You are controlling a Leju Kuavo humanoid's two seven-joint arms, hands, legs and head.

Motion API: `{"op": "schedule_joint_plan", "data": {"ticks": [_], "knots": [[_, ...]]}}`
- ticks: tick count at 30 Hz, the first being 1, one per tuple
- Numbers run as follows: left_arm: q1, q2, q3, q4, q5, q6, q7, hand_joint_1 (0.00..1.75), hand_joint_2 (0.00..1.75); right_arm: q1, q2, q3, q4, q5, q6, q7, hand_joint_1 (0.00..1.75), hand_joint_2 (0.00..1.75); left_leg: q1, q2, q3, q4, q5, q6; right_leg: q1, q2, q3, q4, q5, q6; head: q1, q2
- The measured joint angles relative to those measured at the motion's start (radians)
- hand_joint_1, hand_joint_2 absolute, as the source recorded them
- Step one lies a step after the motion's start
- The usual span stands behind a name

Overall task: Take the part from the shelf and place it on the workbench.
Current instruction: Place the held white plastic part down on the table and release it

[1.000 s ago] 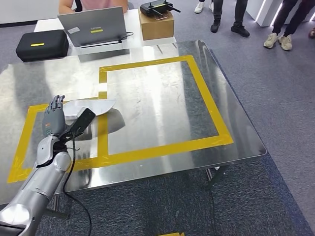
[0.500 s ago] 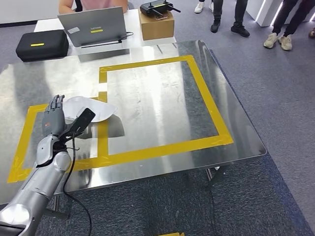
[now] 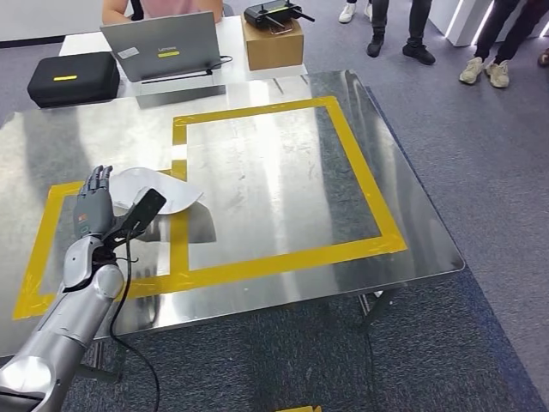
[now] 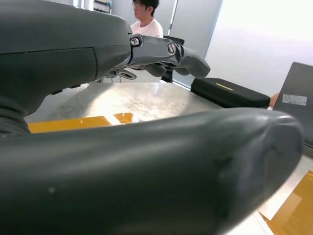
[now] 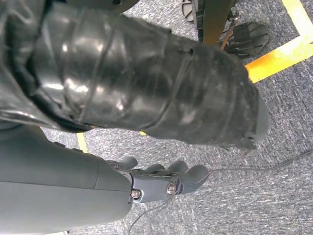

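One steel workbench [image 3: 272, 180], marked with yellow tape rectangles [image 3: 363, 180], carries the white part [image 3: 159, 190] lying flat across the tape line between them. The left hand [image 3: 93, 206] hovers beside the part, fingers spread, holding nothing. The right hand [image 5: 162, 181] hangs above the carpet with fingers extended and empty.

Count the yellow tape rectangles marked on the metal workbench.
2. A large rectangle covers the workbench centre and right; a smaller rectangle lies at the left, partly hidden by the left hand and the white part.

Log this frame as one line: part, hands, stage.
part: flat on workbench, across yellow tape | left hand: open beside part, empty | right hand: hanging, empty | stage: placed
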Motion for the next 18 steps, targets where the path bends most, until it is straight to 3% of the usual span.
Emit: {"op": "schedule_joint_plan", "data": {"ticks": [9,11,14,15,18], "knots": [[0.000,0.000,0.000,0.000,0.014,0.009,-0.013,0.00,0.00,0.000,0.000,0.000,0.000,0.008,-0.004,-0.004,0.00,0.00,0.000,0.000,0.000,0.000,0.000,0.000,0.000,0.000,0.000,0.000,0.000,0.000,0.000,0.000],[0.012,-0.005,0.005,-0.021,0.109,0.067,-0.104,0.00,0.00,-0.001,0.001,0.003,0.000,0.037,-0.022,-0.020,0.00,0.00,0.000,0.000,0.000,0.001,-0.001,0.000,-0.001,0.001,0.000,0.000,0.000,0.000,0.000,0.000],[0.050,-0.023,0.020,-0.107,0.304,0.192,-0.406,0.00,0.00,-0.004,0.005,0.014,0.000,0.078,-0.050,-0.035,0.00,0.00,-0.001,0.000,-0.001,0.003,-0.003,0.001,-0.002,0.000,0.001,-0.001,0.000,0.001,0.000,0.000],[0.061,-0.027,0.021,-0.134,0.328,0.207,-0.471,0.00,0.00,-0.007,0.006,0.016,0.000,0.082,-0.054,-0.035,0.00,0.00,-0.002,0.000,-0.001,0.004,-0.004,0.002,-0.002,-0.001,0.001,-0.001,-0.001,0.002,0.000,0.000],[0.085,-0.034,0.022,-0.190,0.340,0.210,-0.497,0.00,0.00,-0.015,0.012,0.020,0.000,0.088,-0.058,-0.036,0.00,0.00,-0.004,0.000,-0.001,0.007,-0.006,0.006,-0.004,0.000,0.002,-0.001,-0.002,0.004,0.000,0.000]]}}
